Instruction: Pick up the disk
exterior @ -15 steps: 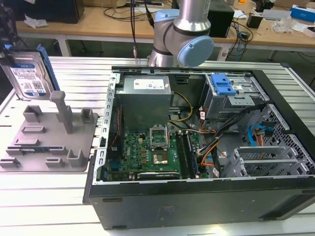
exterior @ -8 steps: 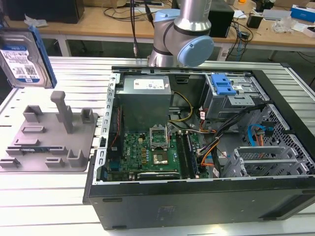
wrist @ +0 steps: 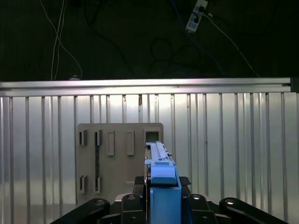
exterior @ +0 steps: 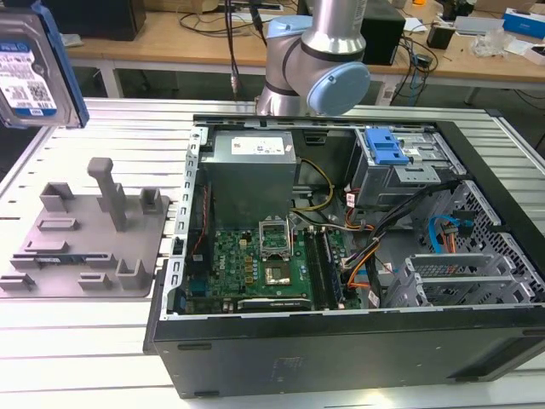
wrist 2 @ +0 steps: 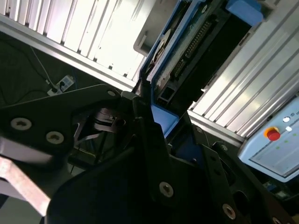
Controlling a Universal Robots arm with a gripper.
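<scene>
The disk [exterior: 30, 68] hangs in the air at the exterior view's upper left, well above the slatted table; its blue-and-white label faces the camera and a blue frame runs along its edge. In both wrist views my gripper [wrist: 162, 185] is shut on it. The first wrist view shows the disk [wrist: 161, 163] edge-on between the black fingers [wrist: 140, 182], high over the grey fixture tray [wrist: 119, 158]. Seen from the second wrist view, the disk [wrist 2: 187, 60] sticks out past my gripper [wrist 2: 163, 119], its connector edge and blue frame showing.
An open computer case [exterior: 341, 256] fills the exterior view's right, with a blue-handled drive cage [exterior: 387, 149] inside. The grey fixture tray [exterior: 85, 239] with upright posts lies to its left on the slatted table [exterior: 128, 128]. The arm's base [exterior: 319, 60] stands behind the case.
</scene>
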